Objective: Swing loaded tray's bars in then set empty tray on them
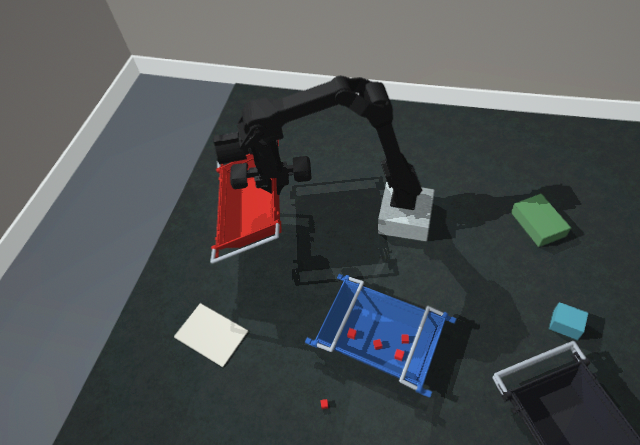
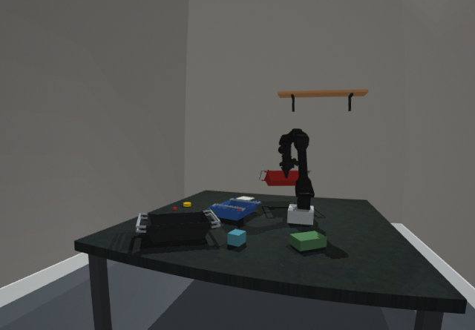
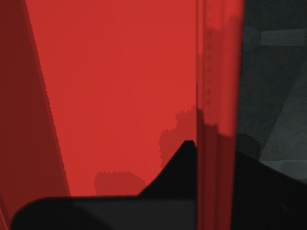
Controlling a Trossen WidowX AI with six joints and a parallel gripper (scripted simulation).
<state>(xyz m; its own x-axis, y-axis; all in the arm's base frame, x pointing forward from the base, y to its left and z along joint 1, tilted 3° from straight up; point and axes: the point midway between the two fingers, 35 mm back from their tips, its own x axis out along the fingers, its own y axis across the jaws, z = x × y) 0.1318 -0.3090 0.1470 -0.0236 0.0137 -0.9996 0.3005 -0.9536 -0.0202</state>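
The blue tray (image 1: 336, 308) (image 2: 226, 213) stands on the table with several small red blocks (image 1: 351, 333) inside. Its two wire bars, one bar (image 1: 347, 315) and the other bar (image 1: 415, 343), lie across its top near the ends. The empty red tray (image 1: 253, 207) (image 2: 277, 181) (image 3: 120, 86) hangs high above the table, left of the arm base in the top view, and looks about level in the exterior view. My gripper (image 1: 271, 188) (image 2: 286, 175) (image 3: 199, 149) is shut on one long side wall of the red tray. The arm hides the tray's far end.
A black tray (image 1: 573, 399) (image 2: 176, 231), teal block (image 1: 568, 320) (image 2: 236, 237), green block (image 1: 540, 219) (image 2: 308, 241) and white slab (image 1: 210, 334) (image 2: 245, 198) lie around. A loose red block (image 1: 324, 403) (image 2: 174, 208) and yellow piece (image 2: 186, 204) lie beyond the blue tray. A shelf (image 2: 322, 93) is on the wall.
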